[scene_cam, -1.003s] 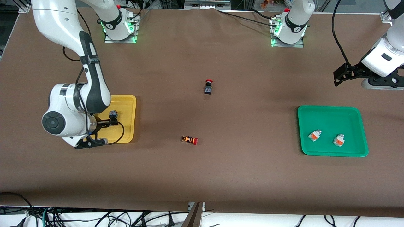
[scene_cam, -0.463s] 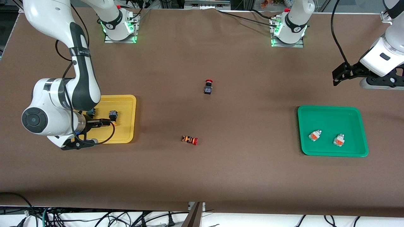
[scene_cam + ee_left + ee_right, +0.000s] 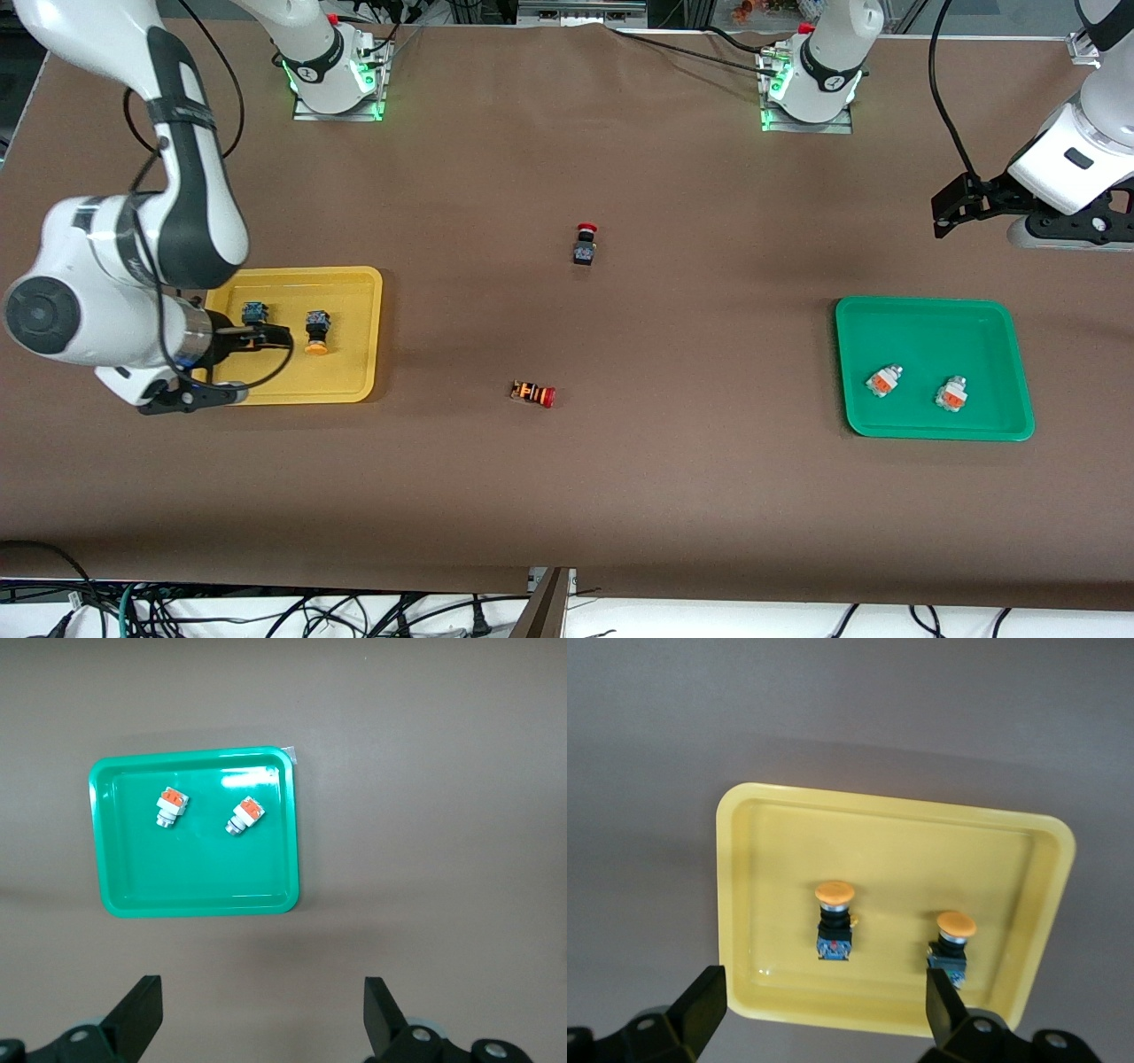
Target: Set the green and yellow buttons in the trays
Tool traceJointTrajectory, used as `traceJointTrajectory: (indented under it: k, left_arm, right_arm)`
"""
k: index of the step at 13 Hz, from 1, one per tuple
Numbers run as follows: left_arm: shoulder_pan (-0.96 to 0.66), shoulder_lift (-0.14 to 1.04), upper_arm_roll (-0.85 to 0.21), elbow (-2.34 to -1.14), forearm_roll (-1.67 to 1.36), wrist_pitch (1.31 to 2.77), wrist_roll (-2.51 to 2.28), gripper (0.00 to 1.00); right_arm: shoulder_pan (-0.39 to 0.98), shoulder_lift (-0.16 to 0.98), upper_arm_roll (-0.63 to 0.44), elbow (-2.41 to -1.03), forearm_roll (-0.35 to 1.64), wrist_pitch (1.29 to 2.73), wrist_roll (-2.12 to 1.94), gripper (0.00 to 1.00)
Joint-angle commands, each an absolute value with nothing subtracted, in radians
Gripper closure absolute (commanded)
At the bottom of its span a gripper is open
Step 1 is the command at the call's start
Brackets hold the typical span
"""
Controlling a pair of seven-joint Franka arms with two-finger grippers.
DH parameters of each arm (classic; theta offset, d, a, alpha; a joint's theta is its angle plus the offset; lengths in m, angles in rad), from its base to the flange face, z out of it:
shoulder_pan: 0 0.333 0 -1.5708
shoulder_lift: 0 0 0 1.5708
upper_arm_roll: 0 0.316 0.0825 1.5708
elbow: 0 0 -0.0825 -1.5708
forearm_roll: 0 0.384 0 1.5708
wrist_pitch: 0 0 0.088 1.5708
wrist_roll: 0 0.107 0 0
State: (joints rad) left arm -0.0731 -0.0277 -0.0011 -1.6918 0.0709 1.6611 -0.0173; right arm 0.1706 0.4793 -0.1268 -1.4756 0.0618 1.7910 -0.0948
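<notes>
shells: glossy white, rounded
joints: black bands, round grey end caps
pincers: black, flat fingers
cables: black, looping along each arm
bases: green lights, red caps

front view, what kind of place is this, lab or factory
Most likely a robotics lab test bench: two arms bolted along a brown-covered table, sorting props such as the yellow tray and green tray, loose cables below.

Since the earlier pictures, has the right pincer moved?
Yes. The right pincer has drawn back across the yellow tray, away from the table's middle, toward the right arm's end.
</notes>
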Motion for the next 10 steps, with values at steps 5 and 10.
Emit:
traceJointTrajectory:
  k: [5,10]
  left_arm:
    - [-0.083,-0.005,0.003,-1.644,0.044,1.626,-0.002,0.0]
    - [-0.089,-0.005,0.002,-1.643,0.044,1.626,-0.002,0.0]
  right_arm:
    - [0.055,0.111,0.015,-1.77,0.003,1.781,-0.087,0.01]
    - [0.054,0.049,-0.003,-1.723,-0.04,1.726,-0.097,0.0]
